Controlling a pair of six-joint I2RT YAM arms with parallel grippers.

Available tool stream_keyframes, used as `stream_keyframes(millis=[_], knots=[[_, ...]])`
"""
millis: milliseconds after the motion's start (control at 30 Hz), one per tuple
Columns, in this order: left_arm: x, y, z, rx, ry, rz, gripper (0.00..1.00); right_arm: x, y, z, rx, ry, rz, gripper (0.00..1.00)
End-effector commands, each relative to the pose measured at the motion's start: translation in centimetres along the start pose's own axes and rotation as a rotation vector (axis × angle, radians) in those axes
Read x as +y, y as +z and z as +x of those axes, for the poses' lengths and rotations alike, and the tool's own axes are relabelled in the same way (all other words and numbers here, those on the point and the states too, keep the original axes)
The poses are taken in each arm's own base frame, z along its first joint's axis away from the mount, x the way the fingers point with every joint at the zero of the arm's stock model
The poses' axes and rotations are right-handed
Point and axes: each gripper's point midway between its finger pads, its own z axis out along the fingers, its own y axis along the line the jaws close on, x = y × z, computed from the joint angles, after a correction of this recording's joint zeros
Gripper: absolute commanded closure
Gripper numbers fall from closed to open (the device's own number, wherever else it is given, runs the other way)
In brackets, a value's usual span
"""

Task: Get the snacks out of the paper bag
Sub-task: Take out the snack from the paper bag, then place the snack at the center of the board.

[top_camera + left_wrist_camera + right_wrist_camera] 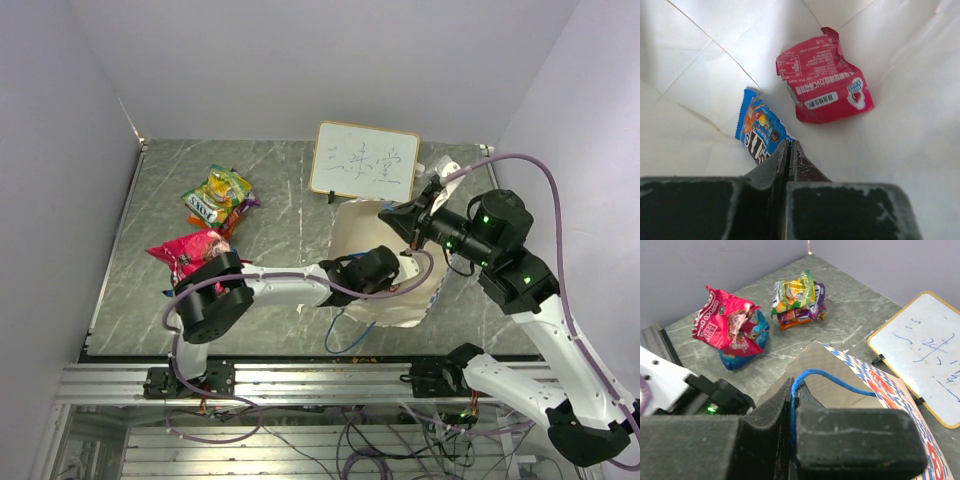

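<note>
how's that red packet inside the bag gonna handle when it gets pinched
The red packet looks crinkled and thin, so it is probably floppy and light. Its glossy film may slip in a grip. It lies fairly flat against the paper bag, so an edge pinch seems likelier to hold.

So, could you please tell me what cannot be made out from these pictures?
Left wrist: the blue packet's lower end sits behind the shut left tool, so a pinch is unclear.
Top external: the paper bag's contents are hidden by its wall and the left arm.
Right wrist: the whiteboard is cut by the right edge; the right tool, shut on the blue cord handle, hides the bag beneath.
</note>
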Motion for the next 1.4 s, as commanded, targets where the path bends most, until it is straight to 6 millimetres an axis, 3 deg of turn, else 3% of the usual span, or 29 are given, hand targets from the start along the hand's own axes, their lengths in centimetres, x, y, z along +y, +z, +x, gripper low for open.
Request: stream_keyframes(millis=[0,200,400,500,700,867,1000,1133,1367], knots=[[0.7,-4.9,-4.9,-0.103,-0.073,0.095,0.93,-1.2,-0.5,-0.9,-0.043,-0.005,0.078,1.0],[1.2,-12.6,-9.2,-0.241,-0.177,0.224,0.93,-2.3,-0.3,-0.8,-0.048,-0.014,0.135,1.0],[3.1,-19.8,-12.7,-0.333,-0.253,0.269,0.93,-3.7,-0.4,-0.2,-0.049,-0.017,0.211,1.0],[5.1,-23.7,-14.0,-0.39,-0.316,0.241,0.93,-4.7,-0.7,0.1,-0.057,-0.003,0.274,1.0],[10.4,-31.9,-14.5,-0.469,-0.448,0.111,0.93,-6.2,-1.1,0.3,-0.055,0.021,0.365,1.0],[16.4,-35.1,-11.5,-0.382,-0.593,-0.194,0.93,-6.7,-1.3,0.4,-0.046,0.008,0.396,1.0],[21.4,-37.1,-6.4,-0.264,-0.692,-0.572,0.93,-6.9,-1.3,0.1,-0.039,-0.015,0.399,1.0],[24.5,-38.7,-1.2,-0.15,-0.731,-0.883,0.93,-7.1,-1.7,-0.3,-0.034,-0.039,0.415,1.0],[27.4,-37.2,6.2,0.066,-0.709,-1.124,0.93,-7.3,-2.1,-0.2,-0.025,-0.069,0.428,1.0]])
